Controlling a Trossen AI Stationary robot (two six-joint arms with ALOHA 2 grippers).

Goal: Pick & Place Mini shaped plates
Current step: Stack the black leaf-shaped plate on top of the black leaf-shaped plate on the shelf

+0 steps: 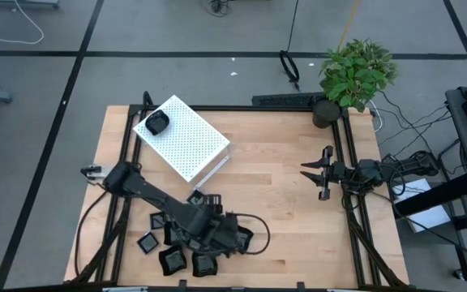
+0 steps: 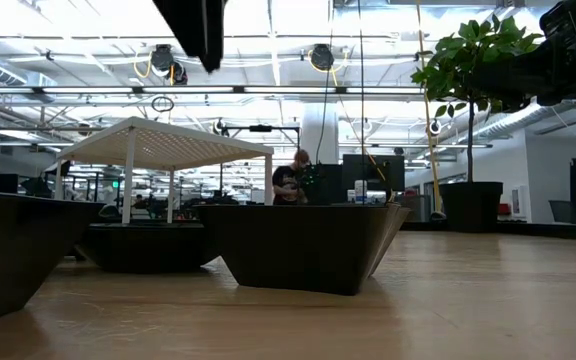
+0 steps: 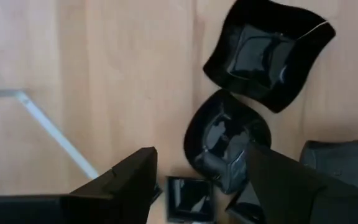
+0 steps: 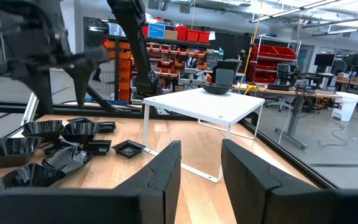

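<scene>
A: Where's the left hand [image 3: 197, 177] held, and why there?

B: It's hung over the pile of mini shaped plates [image 1: 186, 241] – tiny glossy black dishes w/ raised rims – bunched at the near edge of the light wooden tabletop [image 1: 274, 186]. Fingers are spread wide, nothing gripped. In the left wrist view a rounded black dish [image 3: 225, 140] is framed between the fingers, w/ a small square one [image 3: 188, 198] just beside it, so a pick from above is prob. being lined up.

A: Any plate already placed?

B: One black dish [image 1: 157, 123] is seen resting on top of the white perforated box [image 1: 186, 139], at its far corner. The box is stood on legs like a small stand, so it's judged to be the drop-off spot. The rest are left in the pile, some touching or overlapping, which could make a clean grip awkward.

A: And the right hand [image 1: 318, 173]?

B: Parked at the right side of the tabletop, well apart from the pile, pointed toward the box. Fingers are parted, nothing held. It's judged to be kept out of the left arm's way.

A: Progress?

B: Early – most plates are not yet moved.
</scene>
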